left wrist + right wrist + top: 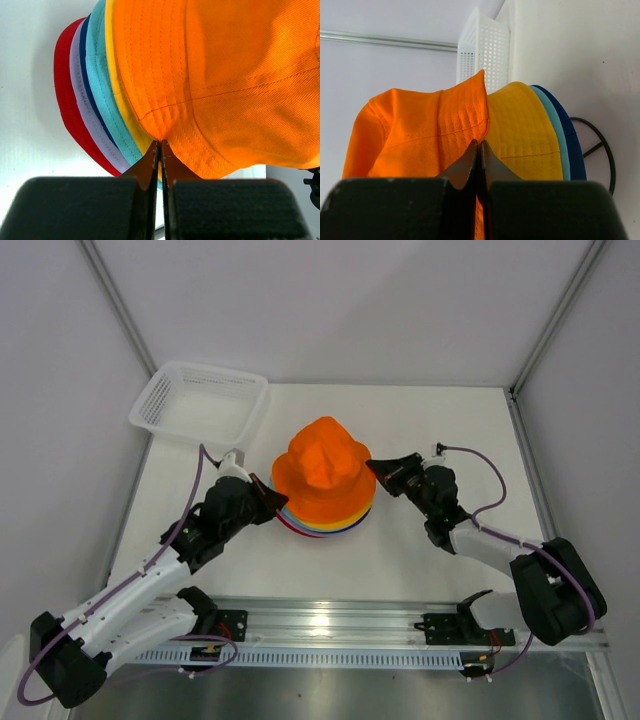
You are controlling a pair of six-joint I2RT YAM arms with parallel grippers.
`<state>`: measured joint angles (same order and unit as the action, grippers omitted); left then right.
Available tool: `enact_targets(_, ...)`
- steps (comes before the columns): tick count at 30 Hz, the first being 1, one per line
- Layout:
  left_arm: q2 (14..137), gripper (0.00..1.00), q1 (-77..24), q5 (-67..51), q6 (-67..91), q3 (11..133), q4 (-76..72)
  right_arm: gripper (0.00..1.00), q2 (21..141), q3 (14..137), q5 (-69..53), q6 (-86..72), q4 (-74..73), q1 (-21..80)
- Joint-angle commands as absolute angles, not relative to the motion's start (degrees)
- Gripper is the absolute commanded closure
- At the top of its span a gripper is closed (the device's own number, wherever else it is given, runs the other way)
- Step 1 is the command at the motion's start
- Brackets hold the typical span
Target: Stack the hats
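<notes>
Left wrist view: my left gripper (160,150) is closed, its two fingertips pressed together on a fold in the brim of the orange hat (225,75). That hat sits on top of the pile. Under its brim the edges of the others fan out in order: yellow hat (120,90), teal hat (97,75), dark blue hat (84,65), lilac hat (77,90) and red hat (62,85), the red one outermost against the white table (25,125). From the right wrist, my right gripper (479,150) is likewise closed, pinching the opposite side of the orange brim, which stands up in a peak above the fingertips. Beside it lie the yellow, teal and dark blue brims, and part of a black wire stand (593,149) shows past them. From above, the stack sits mid-table between my two arms, with the white basket (200,405) at the far left corner.
</notes>
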<state>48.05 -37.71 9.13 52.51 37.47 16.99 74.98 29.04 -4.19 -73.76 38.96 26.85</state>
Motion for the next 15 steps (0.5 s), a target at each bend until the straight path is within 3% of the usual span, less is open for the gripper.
enact_targets(1,47.4,0.99,-38.4,10.5,52.6,38.0,16.1,1.00,75.9,29.9,-4.4,-73.4,41.3,27.4)
enact_targets(15,46.9,0.99,-38.4,11.6,52.2,38.1,16.3,1.00,79.8,31.1,0.0,-61.6,28.0,30.6)
